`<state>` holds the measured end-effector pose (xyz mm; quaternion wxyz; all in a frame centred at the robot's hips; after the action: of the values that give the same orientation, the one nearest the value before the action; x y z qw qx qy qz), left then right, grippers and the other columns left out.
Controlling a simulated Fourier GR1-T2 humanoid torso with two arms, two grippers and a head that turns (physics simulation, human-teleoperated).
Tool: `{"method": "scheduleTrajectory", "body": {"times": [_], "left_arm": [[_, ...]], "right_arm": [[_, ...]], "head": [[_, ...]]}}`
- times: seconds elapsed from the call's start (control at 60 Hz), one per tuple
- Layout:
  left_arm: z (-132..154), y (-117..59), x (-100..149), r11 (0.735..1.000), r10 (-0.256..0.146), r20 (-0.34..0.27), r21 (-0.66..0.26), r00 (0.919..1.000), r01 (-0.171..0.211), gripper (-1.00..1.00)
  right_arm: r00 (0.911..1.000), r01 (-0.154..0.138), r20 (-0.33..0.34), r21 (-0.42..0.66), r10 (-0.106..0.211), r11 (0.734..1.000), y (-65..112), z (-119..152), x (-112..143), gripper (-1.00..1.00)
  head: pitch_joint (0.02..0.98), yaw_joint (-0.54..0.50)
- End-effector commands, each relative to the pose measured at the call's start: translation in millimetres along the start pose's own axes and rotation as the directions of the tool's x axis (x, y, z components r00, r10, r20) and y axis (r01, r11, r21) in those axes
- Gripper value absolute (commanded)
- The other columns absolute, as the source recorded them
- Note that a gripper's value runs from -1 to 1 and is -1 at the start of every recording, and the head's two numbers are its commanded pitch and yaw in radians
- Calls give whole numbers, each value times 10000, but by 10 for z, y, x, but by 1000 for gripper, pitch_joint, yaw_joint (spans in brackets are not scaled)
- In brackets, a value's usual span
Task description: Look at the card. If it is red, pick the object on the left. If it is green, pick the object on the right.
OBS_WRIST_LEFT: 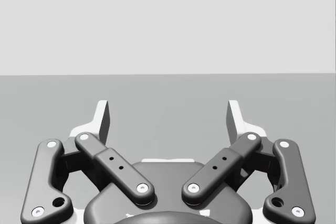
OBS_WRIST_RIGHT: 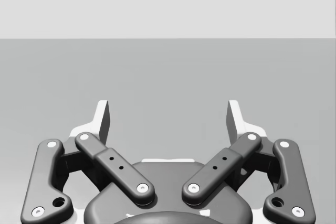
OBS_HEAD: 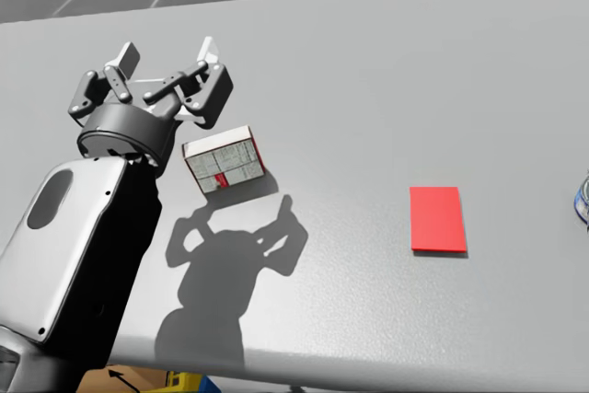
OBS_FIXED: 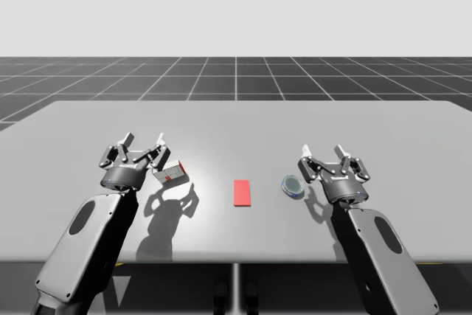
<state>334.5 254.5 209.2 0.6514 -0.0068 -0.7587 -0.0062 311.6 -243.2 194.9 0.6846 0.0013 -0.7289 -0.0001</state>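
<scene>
A red card [OBS_FIXED: 242, 192] [OBS_HEAD: 437, 218] lies flat at the middle of the grey table [OBS_FIXED: 243, 123]. Left of it sits a small white box with red marks [OBS_FIXED: 169, 173] [OBS_HEAD: 224, 159]. Right of the card lies a small round blue-rimmed disc [OBS_FIXED: 292, 185], cut off at the edge of the head view [OBS_HEAD: 583, 195]. My left gripper [OBS_FIXED: 142, 142] [OBS_HEAD: 168, 51] [OBS_WRIST_LEFT: 168, 118] stands open just left of and behind the box, holding nothing. My right gripper [OBS_FIXED: 324, 152] [OBS_WRIST_RIGHT: 168, 118] is open beside the disc, on its right, with bare table between its fingers.
The table's near edge [OBS_FIXED: 236, 260] runs beneath both forearms. Beyond the grippers lies bare grey tabletop, then a dark gridded floor [OBS_FIXED: 236, 75].
</scene>
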Motion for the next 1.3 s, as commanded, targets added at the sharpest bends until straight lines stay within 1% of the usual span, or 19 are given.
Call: {"method": "scheduleTrajectory", "body": {"times": [0.017,0.2,0.4,0.583,0.7,0.783,0.817,0.867,0.917,0.933,0.983,1.017,1.067,1.117,1.133,1.2,1.217,1.25,1.3], "left_arm": [[2,3,-4,10000,-1,-19,-20,10000,1,-1000],[4,-9,1,10000,19,5,-97,10000,-19,-1000],[17,-21,26,9998,87,60,-188,9999,-86,-1000],[93,-28,128,9981,431,15,-443,9991,-430,-1000],[204,18,239,9923,633,-316,-1045,9975,-663,-1000],[298,90,285,9805,386,-770,-1893,9963,-527,-1000],[342,133,284,9700,86,-1068,-2408,9942,-342,-1000],[399,237,248,9510,-610,-1330,-3087,9892,172,-1000],[426,313,220,9383,-852,-1542,-3447,9844,272,-1000],[454,395,200,9266,-986,-1714,-3749,9803,277,-1000],[479,475,180,9172,-1148,-1786,-3968,9772,352,-1000],[506,557,165,9039,-1204,-1880,-4266,9748,294,-1000],[541,697,132,8690,-1240,-2101,-4949,9698,39,-1000],[555,771,109,8535,-1264,-2294,-5210,9651,-121,-1000],[565,838,80,8355,-1384,-2309,-5493,9631,-116,-1000],[569,914,30,8145,-1458,-2472,-5796,9579,-256,-1000],[570,939,7,8095,-1530,-2455,-5868,9573,-211,-1000],[567,978,-43,7971,-1490,-2620,-6024,9535,-410,-1000],[564,991,-87,7900,-1564,-2678,-6116,9507,-423,-1000]], "right_arm": [[10000,-20,-5,2,20,10000,13,4,-9,-1000],[10000,-32,-11,2,32,10000,18,5,-22,-1000],[10000,-41,7,-6,41,10000,21,6,-31,-1000],[10000,-59,36,2,58,10000,20,7,-32,-1000],[10000,-74,43,16,74,10000,19,7,-33,-1000],[10000,-83,46,9,83,10000,20,6,-35,-1000],[10000,-82,51,12,82,10000,20,7,-35,-1000],[9999,-84,65,17,84,10000,19,6,-34,-1000],[9999,-83,65,20,83,10000,19,6,-34,-1000],[9999,-84,67,26,84,10000,19,6,-34,-1000],[9999,-84,78,36,84,10000,19,6,-32,-1000],[9999,-82,100,42,82,10000,18,6,-30,-1000],[9999,-76,141,54,75,10000,18,5,-26,-1000],[9998,-84,161,59,83,9999,17,4,-24,-1000],[9998,-89,171,61,87,9999,17,2,-23,-1000],[9998,-96,179,69,95,9999,16,1,-23,-1000],[9998,-103,184,71,101,9999,16,0,-23,-1000],[9997,-110,197,78,108,9999,15,1,-23,-1000],[9997,-107,213,87,105,9999,14,0,-21,-1000]], "head": [[806,304],[798,373],[802,374],[805,362],[802,362],[800,362],[799,363],[797,364],[795,364],[794,364],[793,364],[792,363],[792,363],[790,363],[789,364],[787,365],[785,366],[783,366],[781,366]]}}
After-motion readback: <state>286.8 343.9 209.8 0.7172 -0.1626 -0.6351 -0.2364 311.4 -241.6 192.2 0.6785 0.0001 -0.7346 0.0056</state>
